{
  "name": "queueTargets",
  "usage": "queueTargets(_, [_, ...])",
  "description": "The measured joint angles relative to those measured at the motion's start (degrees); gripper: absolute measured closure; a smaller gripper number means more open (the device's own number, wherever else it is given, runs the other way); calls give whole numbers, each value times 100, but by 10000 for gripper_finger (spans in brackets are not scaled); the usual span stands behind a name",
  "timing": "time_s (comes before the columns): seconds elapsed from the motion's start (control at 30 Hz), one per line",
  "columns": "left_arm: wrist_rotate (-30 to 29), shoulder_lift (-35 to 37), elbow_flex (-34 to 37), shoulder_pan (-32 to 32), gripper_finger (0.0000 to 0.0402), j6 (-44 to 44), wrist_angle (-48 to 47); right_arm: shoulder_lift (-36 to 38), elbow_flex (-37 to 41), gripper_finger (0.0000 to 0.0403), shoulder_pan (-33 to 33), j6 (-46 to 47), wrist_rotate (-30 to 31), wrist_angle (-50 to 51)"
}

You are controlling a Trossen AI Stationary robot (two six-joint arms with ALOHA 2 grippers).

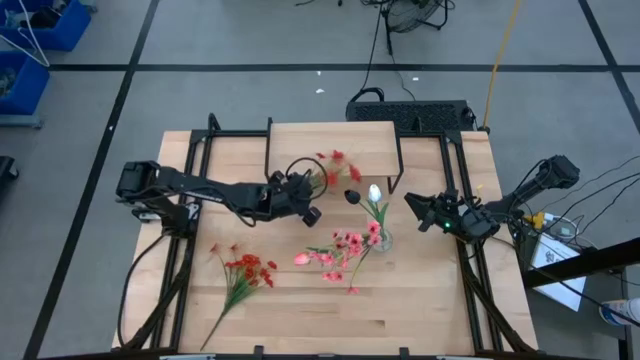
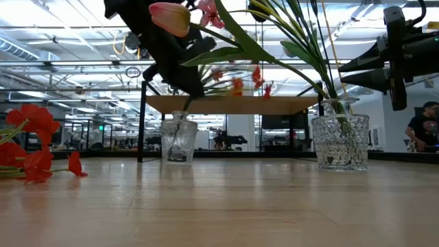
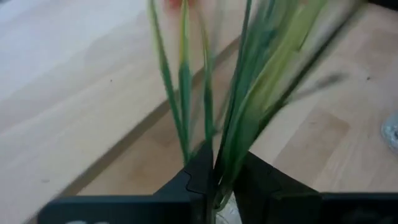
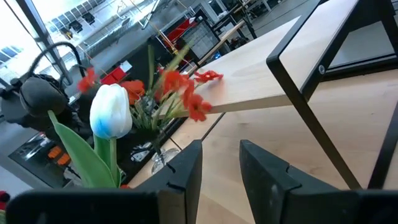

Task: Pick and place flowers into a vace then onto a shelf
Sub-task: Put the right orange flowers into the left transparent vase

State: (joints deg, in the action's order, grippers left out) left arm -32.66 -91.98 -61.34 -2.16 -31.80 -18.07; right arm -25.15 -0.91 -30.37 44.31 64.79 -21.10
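Up front, left claw point(image 3: 225, 180) pinches thin green flower stems point(image 3: 242, 106), red blossoms point(image 1: 334, 166).

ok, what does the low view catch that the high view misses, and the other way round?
Only low: two glass vases seen side-on, one under the shelf at, one at; a person at the right edge.

Only high: the whole red spray lying loose on the table, pink flowers beside the right vase, and both arms' layout.

Both: the left gripper holding stems by the shelf, the right gripper waiting.
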Motion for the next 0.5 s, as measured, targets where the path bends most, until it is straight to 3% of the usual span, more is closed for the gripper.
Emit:
queueTargets(0.33, [64,-53,7,-17,220,-433,-3,2,0,303,2,0,26,48])
queueTargets(0.5, [185,-25,7,-23,181,-476,-3,0,1,303,2,0,295,52])
